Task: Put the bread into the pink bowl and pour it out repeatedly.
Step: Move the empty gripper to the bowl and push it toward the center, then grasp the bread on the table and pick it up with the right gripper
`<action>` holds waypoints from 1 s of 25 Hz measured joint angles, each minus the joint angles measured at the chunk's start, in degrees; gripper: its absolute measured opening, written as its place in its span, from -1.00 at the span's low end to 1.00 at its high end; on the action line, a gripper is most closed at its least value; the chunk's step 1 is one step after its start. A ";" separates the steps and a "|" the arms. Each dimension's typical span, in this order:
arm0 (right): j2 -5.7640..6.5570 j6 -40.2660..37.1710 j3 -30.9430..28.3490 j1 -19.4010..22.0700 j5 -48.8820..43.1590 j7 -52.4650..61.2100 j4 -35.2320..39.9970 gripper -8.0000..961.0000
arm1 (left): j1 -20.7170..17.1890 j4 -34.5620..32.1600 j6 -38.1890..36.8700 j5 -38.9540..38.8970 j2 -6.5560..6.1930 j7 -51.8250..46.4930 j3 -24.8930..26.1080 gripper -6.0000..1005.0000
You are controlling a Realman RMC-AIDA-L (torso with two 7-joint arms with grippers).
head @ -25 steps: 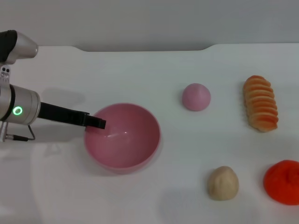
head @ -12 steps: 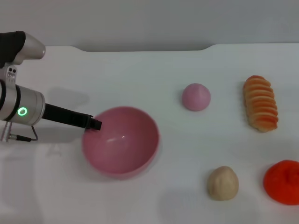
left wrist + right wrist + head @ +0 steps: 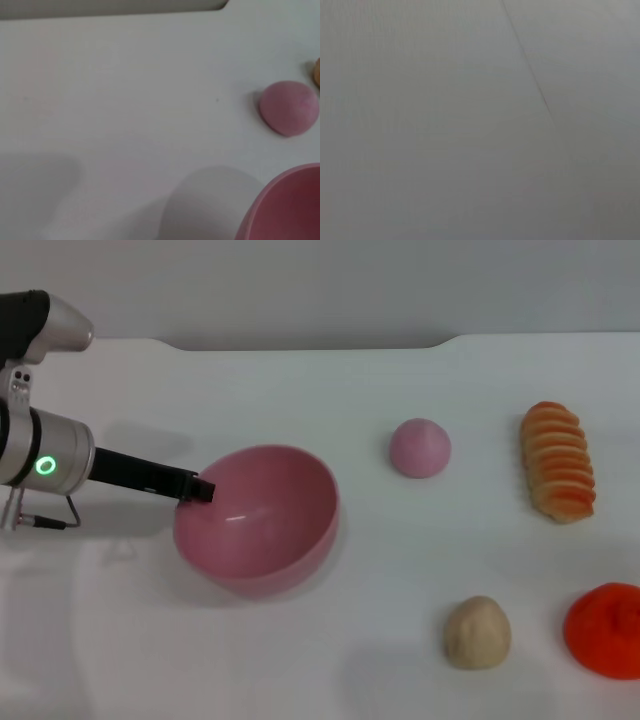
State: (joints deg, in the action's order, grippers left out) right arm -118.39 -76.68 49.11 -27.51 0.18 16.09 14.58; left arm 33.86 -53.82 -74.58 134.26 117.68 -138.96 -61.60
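Head view: my left gripper (image 3: 200,488), centre-left of frame, pinches the rim of the pink bowl (image 3: 262,518), tilting it as if to pour; the bread (image 3: 558,461) lies far right on the table (image 3: 300,390), outside the bowl. Left wrist view: bowl edge lower right, fingers unseen. Right wrist view: blank grey, apparently parked; its grip unknowable.

The glossy pink bowl (image 3: 258,520), deep, round and empty, sits tilted at the left of the scene with its opening turned up and toward the back left, while the bread (image 3: 557,461), an orange-and-cream ridged loaf, lies far right, well apart.
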 joint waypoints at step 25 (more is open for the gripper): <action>-0.09 35.08 15.60 2.37 -96.27 89.76 44.66 0.31 | -0.77 -0.03 10.55 -5.85 -0.23 5.28 -7.58 -0.90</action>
State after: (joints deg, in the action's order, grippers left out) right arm -118.48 -41.60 64.71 -25.14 -96.09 105.84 59.24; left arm 33.09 -53.85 -64.03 128.41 117.45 -133.69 -69.18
